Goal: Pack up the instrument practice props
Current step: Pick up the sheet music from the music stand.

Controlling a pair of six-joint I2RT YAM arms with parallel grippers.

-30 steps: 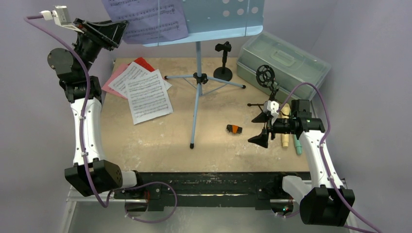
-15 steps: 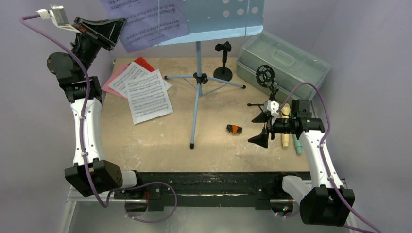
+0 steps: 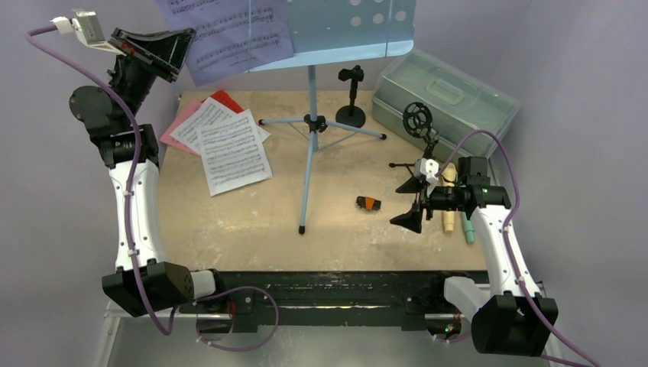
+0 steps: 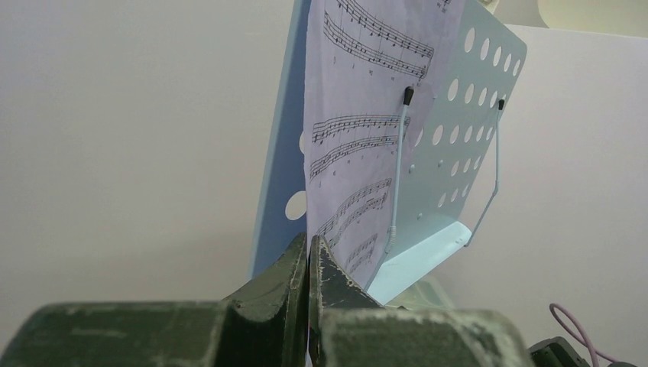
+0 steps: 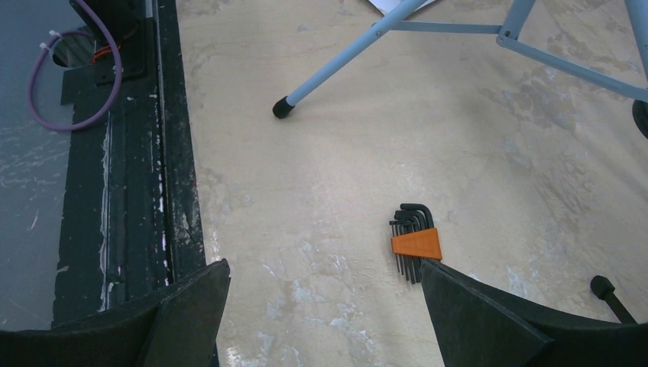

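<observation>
The pale-blue perforated rack (image 3: 359, 27) stands on tripod legs (image 3: 309, 126) at the back. A white music page (image 3: 229, 30) leans on it; in the left wrist view the page (image 4: 359, 130) rests against the rack (image 4: 458, 153). My left gripper (image 3: 179, 42) is raised high and shut on the page's lower left edge (image 4: 309, 256). Several white and red pages (image 3: 225, 141) lie on the table at the left. My right gripper (image 3: 409, 202) is open and empty above the table. Cream (image 3: 449, 195) and teal (image 3: 468, 228) recorders lie behind it. Black mic holders stand at the back (image 3: 351, 95) and right (image 3: 419, 122).
A translucent grey-green case (image 3: 443, 92) sits closed at the back right. An orange-and-black hex key set (image 3: 368, 203) lies on the table left of my right gripper, also in the right wrist view (image 5: 414, 243). A tripod foot (image 5: 283, 108) rests near the front edge.
My left gripper has moved a little up and to the left, drawing the page leftwards along the rack. The right arm has not moved.
</observation>
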